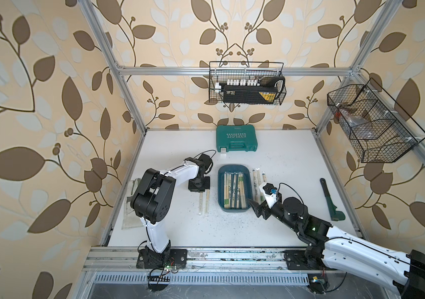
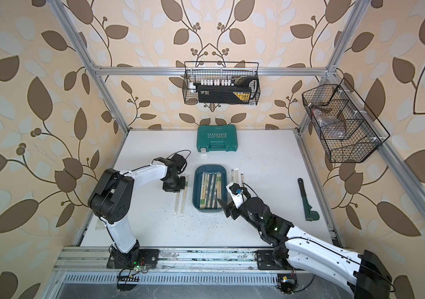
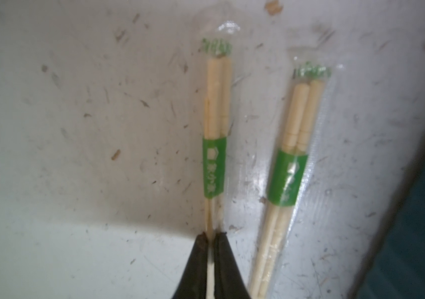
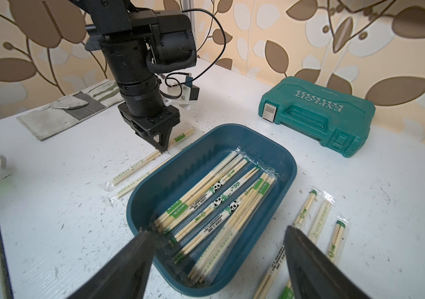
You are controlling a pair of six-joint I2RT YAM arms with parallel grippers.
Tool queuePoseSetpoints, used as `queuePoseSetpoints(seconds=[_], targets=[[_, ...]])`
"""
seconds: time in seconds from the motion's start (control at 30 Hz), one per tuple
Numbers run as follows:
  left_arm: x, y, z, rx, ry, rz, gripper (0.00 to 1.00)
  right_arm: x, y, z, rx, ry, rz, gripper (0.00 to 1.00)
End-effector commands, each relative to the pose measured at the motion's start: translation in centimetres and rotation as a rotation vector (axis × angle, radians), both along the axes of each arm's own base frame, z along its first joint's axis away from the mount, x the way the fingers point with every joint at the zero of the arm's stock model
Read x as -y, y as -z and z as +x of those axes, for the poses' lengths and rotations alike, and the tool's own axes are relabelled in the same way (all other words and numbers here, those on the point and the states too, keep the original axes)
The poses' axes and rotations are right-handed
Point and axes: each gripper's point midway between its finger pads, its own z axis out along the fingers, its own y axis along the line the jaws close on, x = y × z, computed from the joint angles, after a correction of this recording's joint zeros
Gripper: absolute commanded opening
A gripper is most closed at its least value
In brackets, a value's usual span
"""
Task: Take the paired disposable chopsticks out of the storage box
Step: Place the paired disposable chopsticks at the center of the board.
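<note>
I see pale wooden chopsticks (image 4: 219,204) in glossy clear wrappers (image 3: 229,27), a smooth plastic tray (image 4: 266,147), and a scuffed matt table (image 4: 76,207).

Left gripper (image 3: 211,236): both black fingers (image 3: 198,261) are pinched together around the middle of one wrapped chopstick pair (image 3: 215,103). Only a sliver of pale stick shows between them. Green band (image 3: 214,168) nearer the far end, green print at the wrapper's far end.

Second pair (image 3: 293,145) lies on the white table (image 3: 76,155) just to the right, not touching, slightly angled.

Box (image 3: 421,220): only a blurred dark teal edge, right of the second pair.

Table scuffed, flecked with debris.
</note>
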Motion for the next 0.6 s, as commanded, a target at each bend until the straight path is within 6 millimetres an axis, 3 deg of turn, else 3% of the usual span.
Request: queuePoseSetpoints(seconds=[0.0, 0.3, 0.43, 0.57], targets=[[-0.7, 0.3, -2.3, -0.068, 0.042, 0.033, 0.12, 0.0, -0.4, 0.0, 0.014, 0.002, 0.001, 0.82], [0.0, 0.3, -1.9, -0.056, 0.045, 0.008, 0.15, 0.0, -0.4, 0.0, 0.014, 0.003, 0.000, 0.82], [-0.2, -0.1, -1.8, -0.041, 0.040, 0.022, 0.31, 0.0, -0.4, 0.1, 0.013, 0.004, -0.001, 0.82], [-0.2, -1.5, -1.5, -0.005, 0.028, 0.014, 0.37, -0.1, -0.3, 0.2, 0.009, 0.007, -0.005, 0.82]])
